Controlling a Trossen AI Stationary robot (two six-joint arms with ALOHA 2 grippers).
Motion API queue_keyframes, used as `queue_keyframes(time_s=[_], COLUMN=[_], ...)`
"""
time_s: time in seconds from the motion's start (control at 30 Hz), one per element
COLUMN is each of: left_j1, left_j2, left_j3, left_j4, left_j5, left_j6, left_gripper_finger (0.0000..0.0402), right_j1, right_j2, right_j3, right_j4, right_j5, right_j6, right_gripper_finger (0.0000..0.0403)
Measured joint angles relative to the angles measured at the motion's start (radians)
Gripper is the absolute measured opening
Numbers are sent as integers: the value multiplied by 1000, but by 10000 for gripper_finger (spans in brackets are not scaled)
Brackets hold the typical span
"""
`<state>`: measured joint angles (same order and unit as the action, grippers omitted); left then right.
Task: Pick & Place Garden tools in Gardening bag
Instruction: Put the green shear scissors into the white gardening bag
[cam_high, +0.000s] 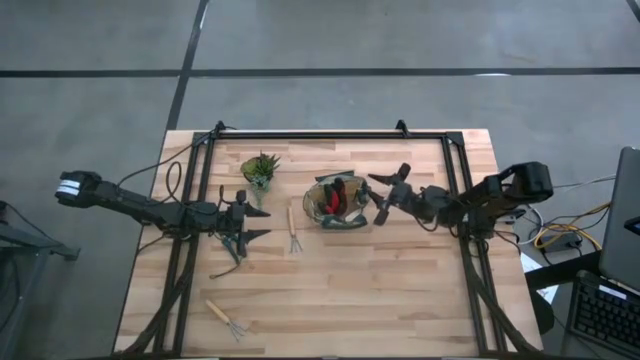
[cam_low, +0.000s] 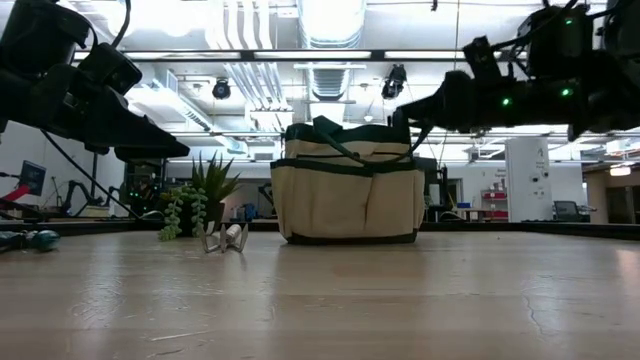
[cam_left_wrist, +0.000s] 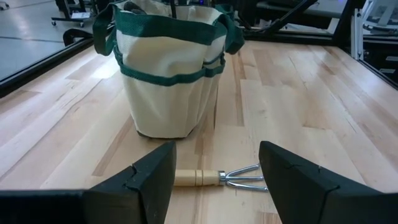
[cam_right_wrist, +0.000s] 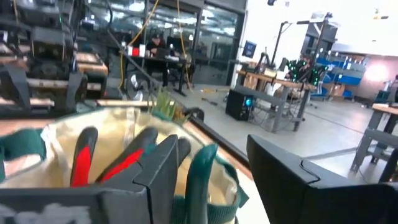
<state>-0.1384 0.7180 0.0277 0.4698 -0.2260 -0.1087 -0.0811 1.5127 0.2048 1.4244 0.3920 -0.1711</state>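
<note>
The tan gardening bag (cam_high: 335, 205) with green trim stands upright mid-table; it also shows in the low view (cam_low: 348, 195). Red-and-black things (cam_right_wrist: 84, 155) stick up out of its open top. One wooden-handled fork (cam_high: 293, 230) lies flat on the table just left of the bag. A second fork (cam_high: 225, 318) lies near the table's front left. My left gripper (cam_high: 255, 218) is open above the table, left of the first fork (cam_left_wrist: 217, 178), pointing at the bag (cam_left_wrist: 168, 68). My right gripper (cam_high: 382, 192) is open and empty, raised at the bag's right rim.
A small spiky green plant (cam_high: 260, 168) stands behind and left of the bag, also in the low view (cam_low: 205, 205). A dark frame (cam_high: 330, 135) runs along the table's far edge and sides. Bare wood lies at the front and right.
</note>
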Motion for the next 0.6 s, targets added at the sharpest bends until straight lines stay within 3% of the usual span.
queue_keyframes(time_s=[0.3,0.6], left_j1=[0,0], left_j2=[0,0], left_j3=[0,0], left_j4=[0,0], left_j5=[0,0], left_j6=[0,0], left_gripper_finger=[234,234], right_j1=[44,108], right_j2=[-167,-331], right_j3=[-38,-38], right_j4=[-42,-187], right_j5=[-12,-127], right_j6=[27,108], right_gripper_finger=[189,182])
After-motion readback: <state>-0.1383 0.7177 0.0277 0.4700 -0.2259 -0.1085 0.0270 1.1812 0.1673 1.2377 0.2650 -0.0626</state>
